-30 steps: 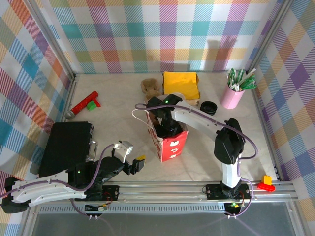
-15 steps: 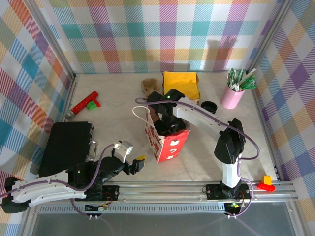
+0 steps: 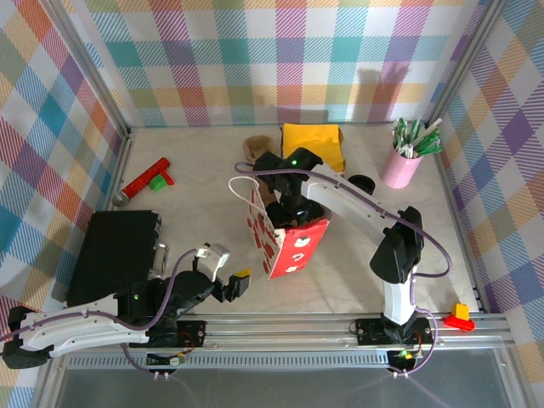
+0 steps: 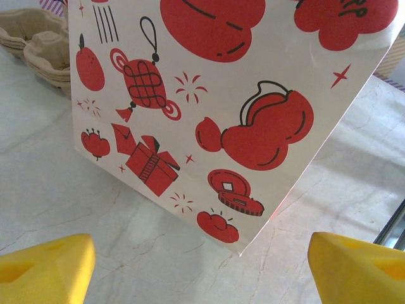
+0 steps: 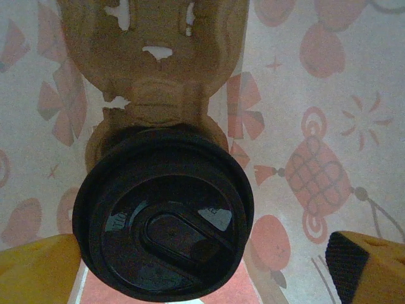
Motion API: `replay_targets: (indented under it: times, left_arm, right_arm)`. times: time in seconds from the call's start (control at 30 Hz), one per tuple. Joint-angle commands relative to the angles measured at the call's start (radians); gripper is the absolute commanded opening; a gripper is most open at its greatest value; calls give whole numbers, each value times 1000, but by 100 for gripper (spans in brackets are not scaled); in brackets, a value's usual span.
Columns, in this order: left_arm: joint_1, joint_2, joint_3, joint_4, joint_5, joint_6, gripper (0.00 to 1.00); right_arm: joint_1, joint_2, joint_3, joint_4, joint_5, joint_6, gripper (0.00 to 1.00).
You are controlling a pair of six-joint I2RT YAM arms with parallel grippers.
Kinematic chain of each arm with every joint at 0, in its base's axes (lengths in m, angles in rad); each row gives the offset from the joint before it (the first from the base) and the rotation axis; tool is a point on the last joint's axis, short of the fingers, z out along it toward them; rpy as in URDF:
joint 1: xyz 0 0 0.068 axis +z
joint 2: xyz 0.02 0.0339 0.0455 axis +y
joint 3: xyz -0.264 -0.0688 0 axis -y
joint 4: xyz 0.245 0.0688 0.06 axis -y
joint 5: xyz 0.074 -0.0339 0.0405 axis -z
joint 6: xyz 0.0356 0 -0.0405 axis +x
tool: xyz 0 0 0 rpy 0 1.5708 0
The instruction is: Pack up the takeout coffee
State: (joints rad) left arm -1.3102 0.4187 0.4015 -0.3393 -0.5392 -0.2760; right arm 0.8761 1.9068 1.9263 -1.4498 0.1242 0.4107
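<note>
We see the right arm [image 3: 348, 200] reaching down through the mouth of the paper bag [image 3: 293, 246], so the right jaws are inside it. Their wrist view looks straight onto the takeout coffee [image 5: 163, 221], whose black lid lies below and between the two yellow fingers [image 5: 38, 269]. It sits close to one finger and well apart from the other. The right jaws are released and grasp nothing, though we cannot tell whether the nearer finger brushes the lid's rim. The cup sits in a well of a brown pulp carrier [image 5: 152, 57] on the bag's floor, just ahead of the jaws. We take the carrier to be there to keep the drink upright once it is let go. From above, the bag leans instead of standing square, and we judge that the arm inside is pushing on it. The left jaws are also spread wide and empty, held well above the counter [image 4: 126, 240]. The bag's printed side [image 4: 209, 95] is just ahead of them, untouched. That looks to us like a waiting post from which to steady the bag. With the coffee seemingly packed, we think the risk lies in withdrawing, since a snag on the white handle [image 3: 242, 189] could tip everything.
</note>
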Motion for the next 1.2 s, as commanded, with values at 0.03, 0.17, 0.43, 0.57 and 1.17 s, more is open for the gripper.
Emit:
replay_targets:
  times: [0.03, 0.17, 0.43, 0.57, 1.17]
  left_arm:
    - [11, 3, -12, 26, -1, -12, 87]
    - [12, 30, -16, 101, 13, -1, 88]
    - [23, 183, -15, 305, 146, 40, 90]
    - [26, 273, -15, 436, 163, 74, 93]
    - [161, 580, -119, 766, 215, -20, 86]
  right_arm:
    - [1, 14, 27, -41, 19, 16, 99]
    - [10, 34, 39, -61, 35, 18, 99]
    - [31, 64, 58, -86, 78, 46, 99]
    - [40, 70, 56, -78, 75, 59, 99]
    - [57, 73, 71, -87, 69, 71, 99]
